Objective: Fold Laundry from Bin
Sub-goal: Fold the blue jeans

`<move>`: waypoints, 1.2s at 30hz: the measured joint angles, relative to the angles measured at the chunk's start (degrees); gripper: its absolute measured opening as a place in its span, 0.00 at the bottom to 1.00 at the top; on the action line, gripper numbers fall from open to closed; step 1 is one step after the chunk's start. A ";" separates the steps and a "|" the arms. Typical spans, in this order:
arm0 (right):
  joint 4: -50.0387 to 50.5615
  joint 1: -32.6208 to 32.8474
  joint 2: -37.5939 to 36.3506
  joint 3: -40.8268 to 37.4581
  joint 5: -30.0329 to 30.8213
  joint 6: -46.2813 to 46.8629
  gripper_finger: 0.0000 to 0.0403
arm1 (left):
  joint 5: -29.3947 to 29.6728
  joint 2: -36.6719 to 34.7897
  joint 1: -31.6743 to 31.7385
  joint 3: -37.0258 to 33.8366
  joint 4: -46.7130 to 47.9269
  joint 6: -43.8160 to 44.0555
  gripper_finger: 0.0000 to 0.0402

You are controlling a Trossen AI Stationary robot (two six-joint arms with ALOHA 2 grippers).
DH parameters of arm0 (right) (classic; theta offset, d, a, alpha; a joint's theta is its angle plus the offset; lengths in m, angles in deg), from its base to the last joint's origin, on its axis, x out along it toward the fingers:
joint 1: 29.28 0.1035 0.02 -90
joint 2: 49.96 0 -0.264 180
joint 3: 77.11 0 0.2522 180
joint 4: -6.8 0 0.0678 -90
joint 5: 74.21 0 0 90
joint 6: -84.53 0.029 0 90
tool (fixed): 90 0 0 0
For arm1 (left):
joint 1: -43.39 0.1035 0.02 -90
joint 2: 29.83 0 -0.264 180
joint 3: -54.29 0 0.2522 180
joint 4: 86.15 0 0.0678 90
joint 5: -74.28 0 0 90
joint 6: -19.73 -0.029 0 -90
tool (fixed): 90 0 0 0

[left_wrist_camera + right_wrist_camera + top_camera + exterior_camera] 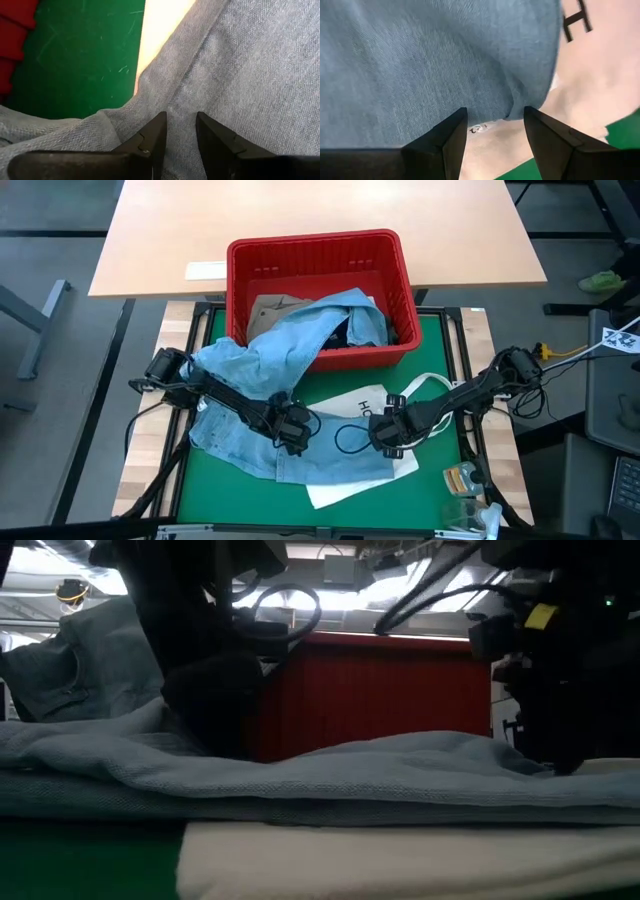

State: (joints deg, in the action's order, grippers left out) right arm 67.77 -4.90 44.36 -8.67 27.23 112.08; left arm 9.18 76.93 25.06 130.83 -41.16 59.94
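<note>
Both of my grippers are down on the green table mat in front of the bin — my left gripper (293,430) rests on the light blue denim garment (270,360), and in its wrist view the two dark fingers (150,140) stand a little apart with their tips pressed into the weave; I cannot tell whether any cloth is caught between them. My right gripper (388,430) sits at the denim's far edge where it overlaps the white tote bag (375,465), its jaws spread, the hem of the denim and a small label lying in the gap between the fingers (450,145), nothing clamped. The denim trails out of the red bin (320,255), over its front rim and down across the mat, spreading toward the near edge of the table and covering part of the tote. Inside the bin a khaki-tan garment (270,310) lies at the front left, and a dark piece (340,332) shows just under the denim — its colour I cannot make out. The tote lies flat on the mat beneath the denim, black lettering showing, its white handle loop (352,438) beside my right gripper. From table height the denim is a long rumpled ridge above the tote's pale edge, the bin's red wall behind.
</note>
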 joint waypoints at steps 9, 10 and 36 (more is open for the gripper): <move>14.86 -0.03 0.46 4.08 -0.42 1.58 0.49 | -3.21 -5.82 0.04 -0.04 1.17 0.12 0.25; 16.87 0.01 0.46 5.05 -0.38 2.06 0.49 | -4.05 -6.53 0.04 -0.04 1.06 -0.03 0.25; -6.98 14.45 8.12 3.98 -10.94 6.03 0.49 | -6.47 -1.02 -17.86 -0.02 -11.72 6.24 0.25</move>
State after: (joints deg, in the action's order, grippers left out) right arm 60.79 9.55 52.48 -4.69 16.29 118.11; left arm 2.72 75.91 7.21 130.81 -52.88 66.18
